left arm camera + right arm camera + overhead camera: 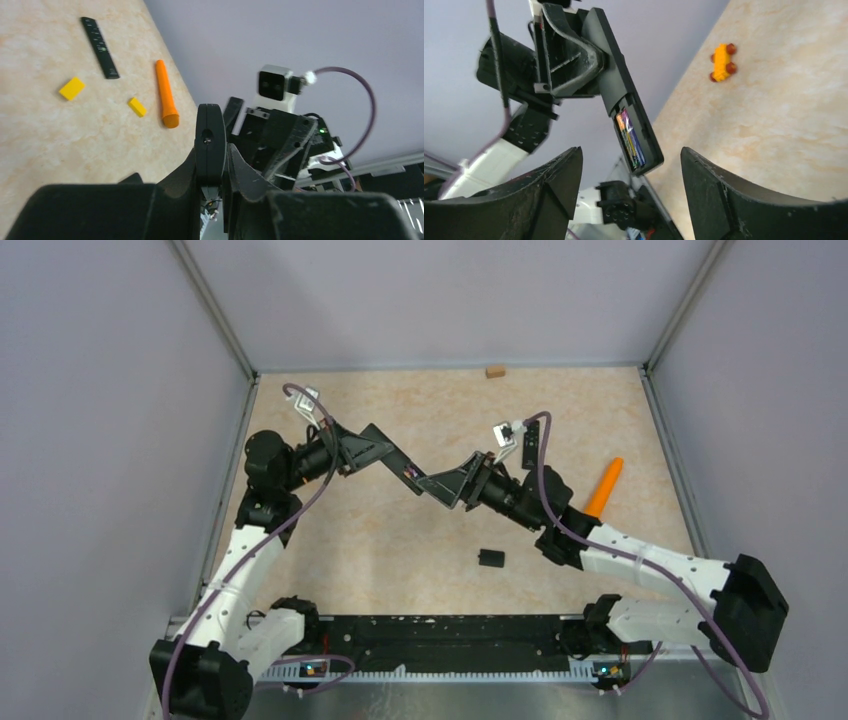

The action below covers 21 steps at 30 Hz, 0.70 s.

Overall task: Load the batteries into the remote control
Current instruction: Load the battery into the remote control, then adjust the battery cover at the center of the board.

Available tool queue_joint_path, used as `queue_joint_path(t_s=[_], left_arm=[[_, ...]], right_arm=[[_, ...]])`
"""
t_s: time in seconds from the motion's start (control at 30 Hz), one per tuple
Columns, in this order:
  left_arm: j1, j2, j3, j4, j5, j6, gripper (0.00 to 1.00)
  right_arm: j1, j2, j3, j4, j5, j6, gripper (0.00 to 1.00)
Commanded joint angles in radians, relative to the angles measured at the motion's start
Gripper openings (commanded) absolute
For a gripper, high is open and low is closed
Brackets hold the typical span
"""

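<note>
**Left gripper (210,172):** we see it clamped on a slim black plastic remote control (647,134), held above the middle of the beige worktop (380,540).

**Batteries:** small dark cylindrical batteries with purple and blue parts (630,137) lie in its open compartment.

**Right gripper (630,170):** it faces the remote, jaws spread and holding nothing.

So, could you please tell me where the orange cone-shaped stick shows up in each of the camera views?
Top external: the orange stick lies on the table, right of centre.
Left wrist: upper middle, its thick end nearest the camera.
Right wrist: not in it.
Shared landmark: the slim black remote lying to its left in both views that show it.
</note>
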Motion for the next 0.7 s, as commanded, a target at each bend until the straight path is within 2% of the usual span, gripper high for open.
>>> queue_joint_path(t_s=[0.0, 0.13, 0.3, 0.43, 0.5, 0.67], left_arm=[[0.043, -0.04, 0.03, -0.099, -0.051, 0.141, 0.0], [0.06, -0.059, 0.032, -0.236, -0.123, 0.245, 0.0], [0.065, -0.088, 0.028, -0.387, -0.27, 0.352, 0.0], [0.067, -0.12, 0.016, -0.44, -0.375, 0.402, 0.0], [0.067, -0.129, 0.018, -0.455, -0.397, 0.413, 0.0], [0.067, -0.15, 0.034, -0.506, -0.437, 0.445, 0.0]], right_arm=[[-0.017, -0.116, 0.114, -0.257, 0.04, -0.197, 0.73], [-0.018, -0.166, 0.184, -0.587, 0.175, -0.402, 0.73], [-0.02, -0.173, 0.163, -0.798, 0.188, -0.701, 0.78], [-0.02, -0.126, 0.118, -0.872, 0.275, -0.898, 0.78], [-0.02, -0.104, 0.095, -0.884, 0.26, -1.03, 0.78], [-0.02, -0.057, 0.037, -0.88, 0.195, -1.222, 0.78]])
